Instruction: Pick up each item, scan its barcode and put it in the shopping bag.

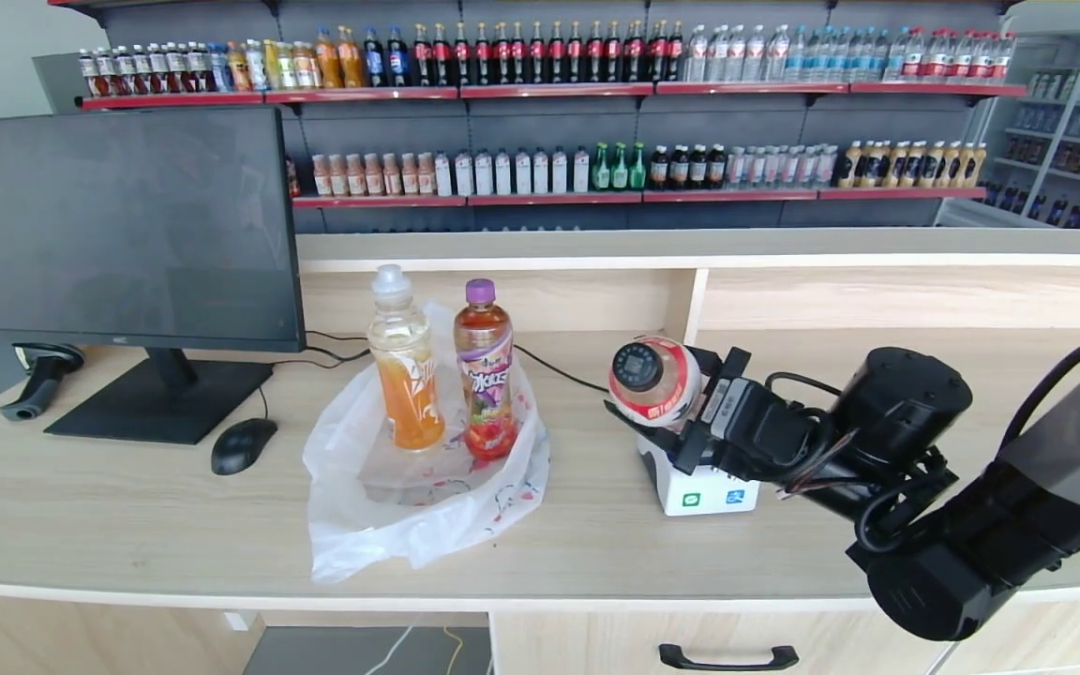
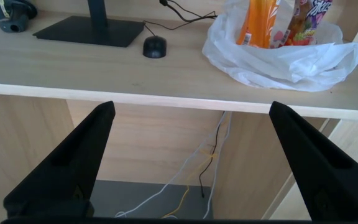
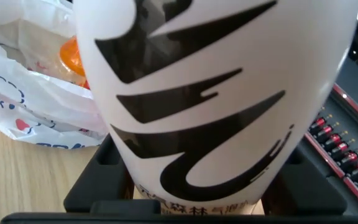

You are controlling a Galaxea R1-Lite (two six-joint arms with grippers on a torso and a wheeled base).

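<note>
My right gripper (image 1: pixel 696 409) is shut on a white bottle with a red band and black stripes (image 1: pixel 657 382) (image 3: pixel 216 93). It holds the bottle on its side, cap toward the shopping bag, just above a small white scanner box (image 1: pixel 704 487). The translucent shopping bag (image 1: pixel 409 511) (image 2: pixel 291 59) lies open on the counter left of the scanner. An orange drink bottle (image 1: pixel 404 370) and a purple-capped red drink bottle (image 1: pixel 487 375) stand upright in it. My left gripper (image 2: pixel 191 168) is open in front of the counter's front edge, nothing between its fingers.
A dark monitor (image 1: pixel 118 225) stands at the counter's left, with a black mouse (image 1: pixel 243 444) (image 2: pixel 155 46) in front and a handheld scanner (image 1: pixel 38 380) beside it. A cable runs behind the bag. A raised wooden ledge (image 1: pixel 690 248) bounds the back of the counter.
</note>
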